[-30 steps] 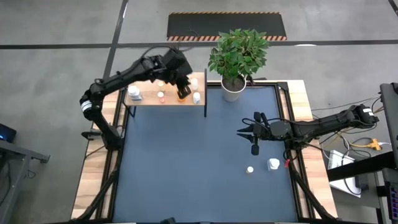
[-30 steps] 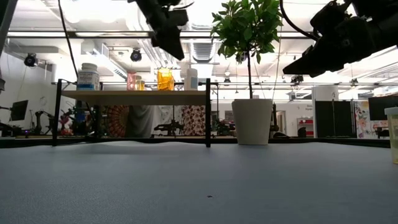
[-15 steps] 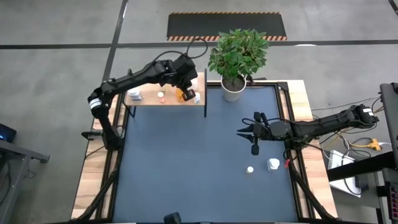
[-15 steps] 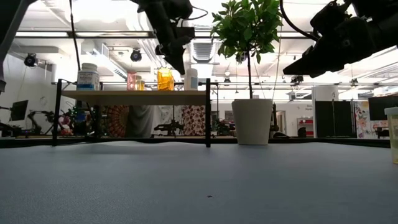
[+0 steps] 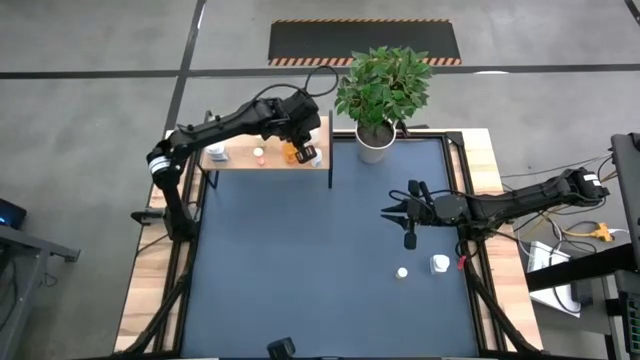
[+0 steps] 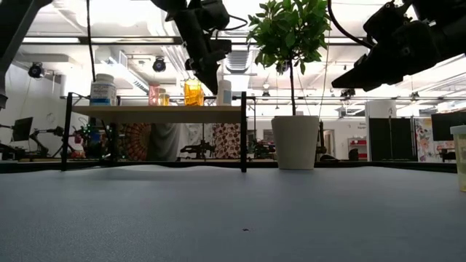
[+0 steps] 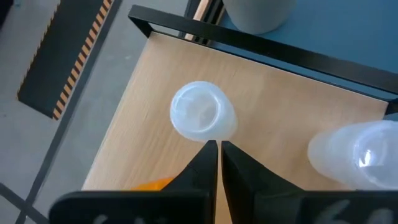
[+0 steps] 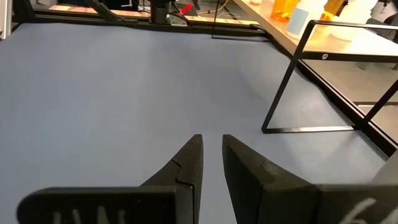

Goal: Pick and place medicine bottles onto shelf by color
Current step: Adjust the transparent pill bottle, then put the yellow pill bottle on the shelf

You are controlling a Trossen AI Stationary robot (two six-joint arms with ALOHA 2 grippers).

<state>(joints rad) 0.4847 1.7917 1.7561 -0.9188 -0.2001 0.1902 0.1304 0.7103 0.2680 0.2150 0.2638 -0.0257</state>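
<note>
left gripper [image 7: 213,151] empty above shelf [image 7: 280,93], no readable labels

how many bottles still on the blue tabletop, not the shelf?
2. A small white bottle and a larger white bottle stand side by side, apart, near the table's right edge. More may be hidden under the right arm.

We're counting two bottles [image 5: 402,272] sitting on the tabletop [image 5: 300,260], at least six bottles [image 6: 103,89] showing on the one shelf [image 5: 235,160], one potted plant [image 5: 380,95], and two arms, each carrying one pincer.
</note>
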